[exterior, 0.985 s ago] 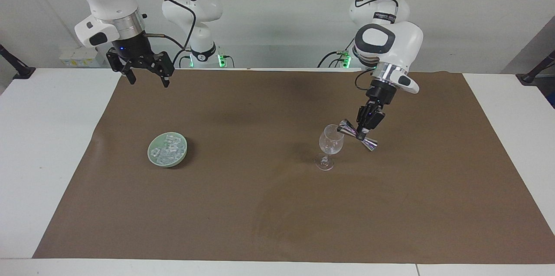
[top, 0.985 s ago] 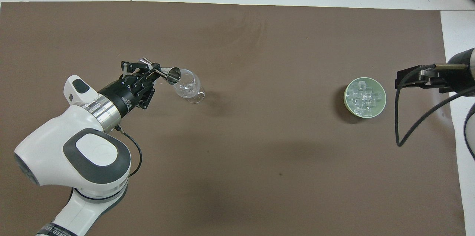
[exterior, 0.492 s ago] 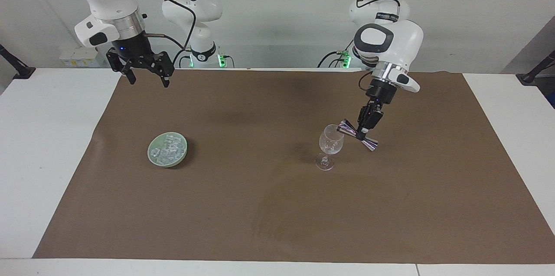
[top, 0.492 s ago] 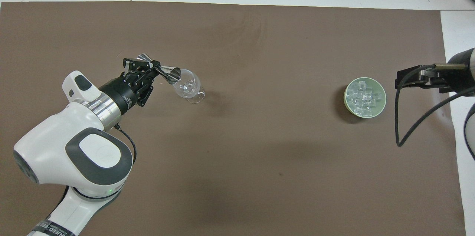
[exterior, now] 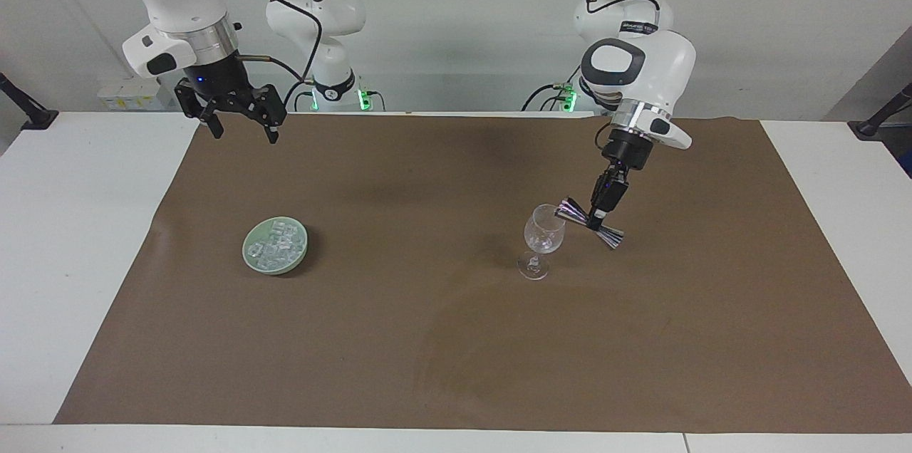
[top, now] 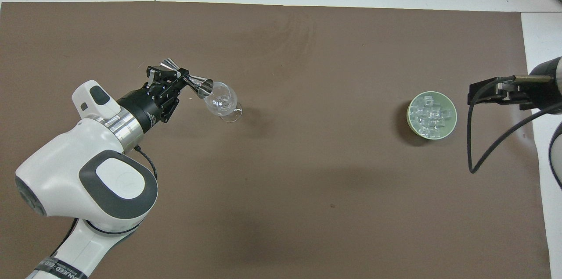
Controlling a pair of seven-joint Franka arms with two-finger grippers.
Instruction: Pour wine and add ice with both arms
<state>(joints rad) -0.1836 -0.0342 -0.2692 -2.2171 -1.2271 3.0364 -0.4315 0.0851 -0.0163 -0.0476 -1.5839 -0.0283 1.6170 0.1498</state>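
Pinching a tilted jigger (exterior: 589, 223) over the wine glass (exterior: 543, 239), left claw (exterior: 597, 219) (contents indiscernible); right claw (exterior: 241, 127) spread, empty.

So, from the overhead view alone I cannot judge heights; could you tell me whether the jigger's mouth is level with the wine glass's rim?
Observer: Yes. In the facing view the jigger, clamped at its waist by the left gripper, has one mouth right at the rim of the wine glass. I cannot tell whether they touch.
Operator: Thank you. Is the right gripper down by the dish of ice?
Observer: No. The right gripper hangs high over the robots' edge of the brown mat, well above the dish and the ice. That arm waits.
Operator: Are its fingers open?
Observer: Yes, they are spread wide with nothing between them.
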